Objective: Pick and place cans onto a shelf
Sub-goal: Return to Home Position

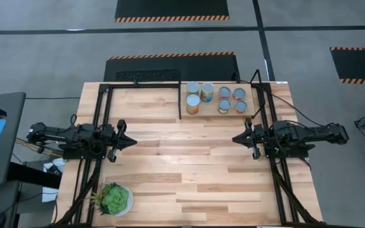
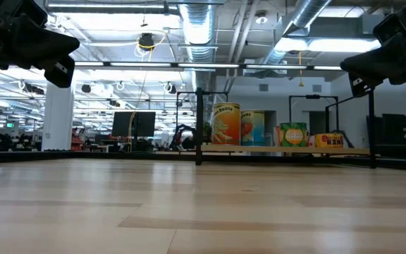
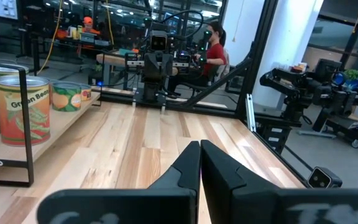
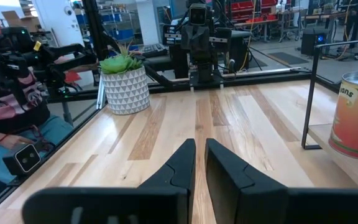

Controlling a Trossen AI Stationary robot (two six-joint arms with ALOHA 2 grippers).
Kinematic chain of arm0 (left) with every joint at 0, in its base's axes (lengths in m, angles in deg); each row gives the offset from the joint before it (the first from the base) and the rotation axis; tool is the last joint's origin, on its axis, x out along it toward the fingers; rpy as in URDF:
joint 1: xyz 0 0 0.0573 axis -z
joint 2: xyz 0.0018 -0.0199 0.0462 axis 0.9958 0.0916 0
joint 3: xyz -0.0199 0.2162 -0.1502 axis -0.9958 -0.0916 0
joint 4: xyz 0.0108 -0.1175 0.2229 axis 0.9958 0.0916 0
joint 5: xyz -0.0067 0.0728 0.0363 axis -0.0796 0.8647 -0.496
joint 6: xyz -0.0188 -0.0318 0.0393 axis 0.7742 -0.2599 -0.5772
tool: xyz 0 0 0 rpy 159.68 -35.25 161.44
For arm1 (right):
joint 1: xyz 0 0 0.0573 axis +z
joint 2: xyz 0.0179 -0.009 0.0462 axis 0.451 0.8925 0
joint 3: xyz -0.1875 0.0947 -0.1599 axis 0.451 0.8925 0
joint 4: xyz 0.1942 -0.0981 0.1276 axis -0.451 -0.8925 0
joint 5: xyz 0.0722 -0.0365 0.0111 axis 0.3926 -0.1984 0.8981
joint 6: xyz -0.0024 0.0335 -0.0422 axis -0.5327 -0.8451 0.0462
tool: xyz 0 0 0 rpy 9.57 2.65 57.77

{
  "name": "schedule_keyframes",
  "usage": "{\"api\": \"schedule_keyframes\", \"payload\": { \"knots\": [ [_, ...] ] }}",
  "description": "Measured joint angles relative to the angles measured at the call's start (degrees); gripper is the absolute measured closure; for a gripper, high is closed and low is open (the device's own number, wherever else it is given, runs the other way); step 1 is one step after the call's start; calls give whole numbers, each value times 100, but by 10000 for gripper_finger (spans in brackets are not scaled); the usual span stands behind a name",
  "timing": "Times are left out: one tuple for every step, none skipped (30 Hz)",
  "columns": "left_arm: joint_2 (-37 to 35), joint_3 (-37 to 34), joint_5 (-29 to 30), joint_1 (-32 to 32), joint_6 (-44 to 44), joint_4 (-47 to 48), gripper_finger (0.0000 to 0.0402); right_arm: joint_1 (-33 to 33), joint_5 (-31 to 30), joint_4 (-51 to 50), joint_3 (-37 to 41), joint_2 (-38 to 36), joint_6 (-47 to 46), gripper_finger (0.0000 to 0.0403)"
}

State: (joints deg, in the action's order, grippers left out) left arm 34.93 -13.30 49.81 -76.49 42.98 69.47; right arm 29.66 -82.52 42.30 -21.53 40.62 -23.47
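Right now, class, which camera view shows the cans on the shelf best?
The high view: all seven cans show from above, none hidden, in their rows on the shelf. The low view gives side labels, but the cans overlap. The left wrist view catches a few; the right wrist view shows part of one.

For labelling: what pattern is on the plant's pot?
The pot is white with triangles, clearest in the right wrist view.

place: robotics lab | cues: exposed ceiling ducts (image 2: pixel 192 25), hazard-striped floor mats (image 1: pixel 172 7), neighbouring robot rigs (image 3: pixel 300 90)
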Motion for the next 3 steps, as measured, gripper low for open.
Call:
{"api": "schedule_keyframes", "payload": {
  "knots": [
    [0,1,1,0,0,0,402,0,2,0,-2,-1,0,341],
    [0,1,0,0,0,0,401,0,1,0,-1,-1,0,341],
    [1,1,0,0,0,0,402,0,1,0,-1,-1,0,341]
  ]
}}
